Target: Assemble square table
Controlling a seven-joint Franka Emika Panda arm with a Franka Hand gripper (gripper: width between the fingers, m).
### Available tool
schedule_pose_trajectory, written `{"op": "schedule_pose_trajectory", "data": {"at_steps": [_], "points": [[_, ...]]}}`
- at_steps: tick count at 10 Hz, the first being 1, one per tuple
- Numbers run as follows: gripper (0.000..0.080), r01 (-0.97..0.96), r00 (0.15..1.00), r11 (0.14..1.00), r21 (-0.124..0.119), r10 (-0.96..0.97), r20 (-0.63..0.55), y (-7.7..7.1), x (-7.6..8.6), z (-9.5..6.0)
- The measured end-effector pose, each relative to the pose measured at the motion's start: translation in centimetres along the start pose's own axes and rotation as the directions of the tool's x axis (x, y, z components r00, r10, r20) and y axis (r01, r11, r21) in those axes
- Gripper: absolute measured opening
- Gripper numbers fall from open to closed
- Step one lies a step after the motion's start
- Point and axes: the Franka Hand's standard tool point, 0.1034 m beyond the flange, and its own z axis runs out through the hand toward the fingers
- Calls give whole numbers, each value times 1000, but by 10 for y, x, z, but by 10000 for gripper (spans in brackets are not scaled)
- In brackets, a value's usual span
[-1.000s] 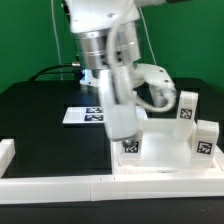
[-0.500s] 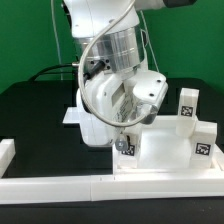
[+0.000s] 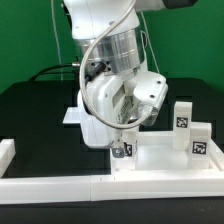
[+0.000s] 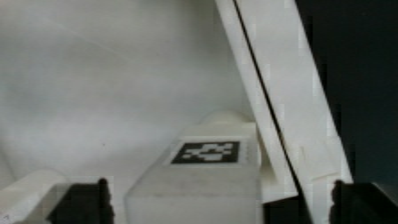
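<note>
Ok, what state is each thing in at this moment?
pincer: open, fingers either side of a tagged leg.
tabletop slab: lying against the border rail.
tagged leg under the pincer: on the slab.
two legs: upright, untouched.
border rail: flat on the table.

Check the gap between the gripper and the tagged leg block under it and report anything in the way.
Nothing visible blocks it. In the wrist view the open gripper hangs over the leg block, a finger on each side, the white tabletop, a rail edge and the dark table behind.
</note>
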Motion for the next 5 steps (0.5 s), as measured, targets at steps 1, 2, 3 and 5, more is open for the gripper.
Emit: {"op": "schedule_pose_trajectory", "data": {"at_steps": [1, 2, 3, 5], "points": [[644, 11, 1000, 1000, 3, -11, 15, 4, -9, -15], [648, 18, 999, 1000, 13, -18, 32, 12, -16, -31], [648, 22, 999, 1000, 11, -22, 48, 16, -21, -46], [649, 12, 999, 1000, -12, -11, 52, 22, -31, -54]]}}
